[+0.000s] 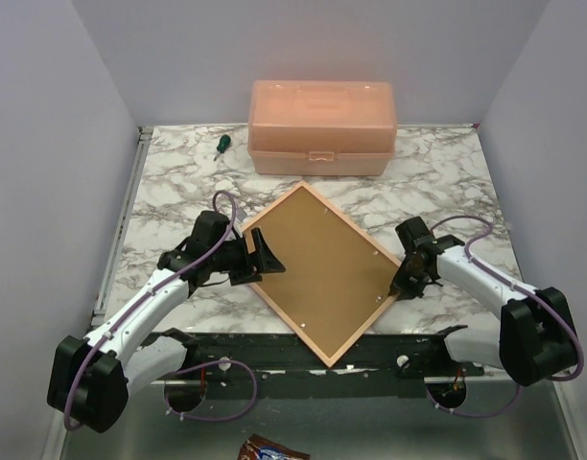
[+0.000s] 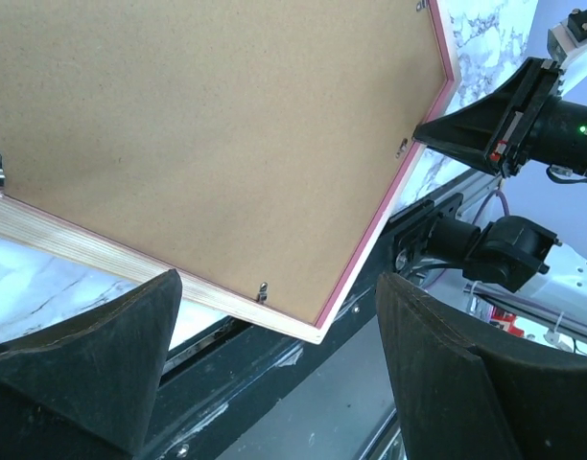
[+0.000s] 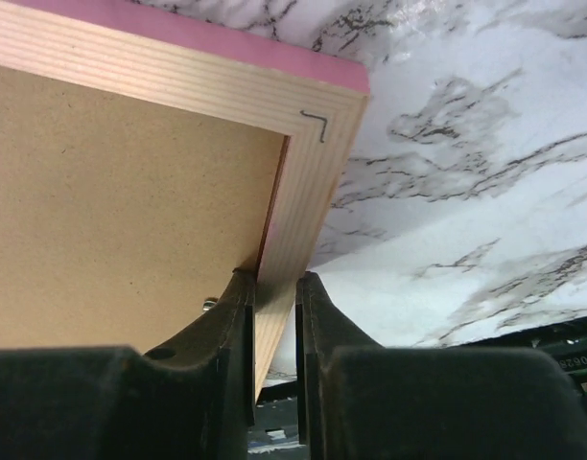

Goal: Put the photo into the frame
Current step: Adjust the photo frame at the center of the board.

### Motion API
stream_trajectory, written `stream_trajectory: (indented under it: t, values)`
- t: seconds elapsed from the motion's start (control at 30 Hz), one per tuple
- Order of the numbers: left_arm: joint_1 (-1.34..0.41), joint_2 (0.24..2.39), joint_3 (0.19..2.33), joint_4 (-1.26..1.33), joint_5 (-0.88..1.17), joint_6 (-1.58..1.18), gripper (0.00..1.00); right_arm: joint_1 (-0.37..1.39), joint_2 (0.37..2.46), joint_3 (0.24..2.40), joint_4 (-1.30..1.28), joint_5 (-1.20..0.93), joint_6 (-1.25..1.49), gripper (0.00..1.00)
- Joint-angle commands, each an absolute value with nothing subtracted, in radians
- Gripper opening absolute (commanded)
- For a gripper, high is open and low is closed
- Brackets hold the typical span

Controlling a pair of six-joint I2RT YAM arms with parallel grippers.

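- While my right pincer (image 3: 274, 283) is clenched on the frame (image 1: 305, 324), my left pincer (image 1: 260, 261) is released, its jaws standing wide apart.
- The frame lies on the marble surface (image 1: 178, 182) with its pale wood back up, turned so its corners point like a diamond between my two arms.
- Its near corner juts past the near edge of the surface, over the dark rail where my bases sit.
- A plain brown backing board (image 1: 317, 264) fills the frame's opening, and small metal tabs (image 2: 262, 292) sit along the inner edge of the wood.
- My right wrist view shows my fingers (image 3: 238, 316) pressed on either side of the frame's right rail, one on the board side and one on the outer side, just short of the right corner.
- A pink strip of the frame's front face shows along its outer edge, and a small bent staple (image 3: 315, 123) sits in that corner's wood.
- I cannot tell whether that side is raised off the surface or resting on it.
- My left pincer sits at the frame's left edge, near the left corner; from its own wrist view the frame's near corner lies between my two spread fingers (image 2: 111, 355), touching neither.
- At the far side of the surface stands a closed peach plastic box (image 1: 322, 125), right by the frame's far corner.
- A green-handled screwdriver (image 1: 221, 144) lies just left of that box.
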State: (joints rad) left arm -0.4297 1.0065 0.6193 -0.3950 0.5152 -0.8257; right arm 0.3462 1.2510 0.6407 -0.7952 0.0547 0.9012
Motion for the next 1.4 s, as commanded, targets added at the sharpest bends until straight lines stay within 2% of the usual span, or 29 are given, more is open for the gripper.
stream_trajectory:
  t: [0.0, 0.07, 0.23, 0.43, 0.6, 0.8, 0.83, 0.87, 0.9, 0.93, 0.97, 1.03, 1.1, 1.23, 1.37]
  values:
    - [-0.397, 0.984, 0.645, -0.43, 0.541, -0.782, 0.84, 0.347, 1.301, 0.66, -0.704, 0.072, 0.878, 0.09]
    - [-0.382, 0.982, 0.653, -0.454, 0.524, -0.767, 0.84, 0.347, 1.324, 0.678, -0.688, 0.073, 0.854, 0.0]
    - [-0.347, 0.991, 0.711, -0.542, 0.416, -0.712, 0.84, 0.346, 1.4, 0.738, -0.665, 0.124, 0.807, 0.0]
    - [-0.327, 1.073, 0.86, -0.699, 0.142, -0.624, 0.84, 0.347, 1.506, 0.829, -0.628, 0.244, 0.74, 0.0]
    - [-0.297, 1.174, 0.929, -0.744, -0.034, -0.59, 0.84, 0.346, 1.583, 0.904, -0.595, 0.335, 0.708, 0.03]
    - [-0.215, 1.314, 0.947, -0.718, -0.054, -0.571, 0.84, 0.34, 1.641, 0.98, -0.595, 0.303, 0.678, 0.1]
    - [-0.204, 1.332, 0.949, -0.714, -0.051, -0.571, 0.84, 0.339, 1.64, 0.983, -0.595, 0.285, 0.676, 0.18]
    - [-0.192, 1.351, 0.949, -0.707, -0.056, -0.569, 0.84, 0.338, 1.636, 0.984, -0.593, 0.269, 0.672, 0.21]
    - [-0.184, 1.367, 0.951, -0.703, -0.064, -0.568, 0.84, 0.337, 1.63, 0.983, -0.592, 0.251, 0.668, 0.28]
    - [-0.174, 1.382, 0.952, -0.7, -0.073, -0.568, 0.84, 0.336, 1.621, 0.982, -0.593, 0.238, 0.667, 0.4]
    - [-0.165, 1.396, 0.953, -0.7, -0.08, -0.568, 0.84, 0.335, 1.611, 0.979, -0.593, 0.22, 0.662, 0.47]
    - [-0.144, 1.421, 0.951, -0.689, -0.088, -0.565, 0.84, 0.333, 1.584, 0.967, -0.597, 0.194, 0.662, 0.68]
    - [-0.126, 1.443, 0.947, -0.673, -0.08, -0.56, 0.84, 0.333, 1.552, 0.949, -0.601, 0.168, 0.666, 0.78]
    - [-0.11, 1.488, 0.943, -0.647, -0.065, -0.547, 0.84, 0.331, 1.482, 0.898, -0.599, 0.089, 0.665, 0.87]
    - [-0.11, 1.535, 0.941, -0.627, -0.014, -0.531, 0.84, 0.331, 1.444, 0.831, -0.578, -0.035, 0.667, 0.89]
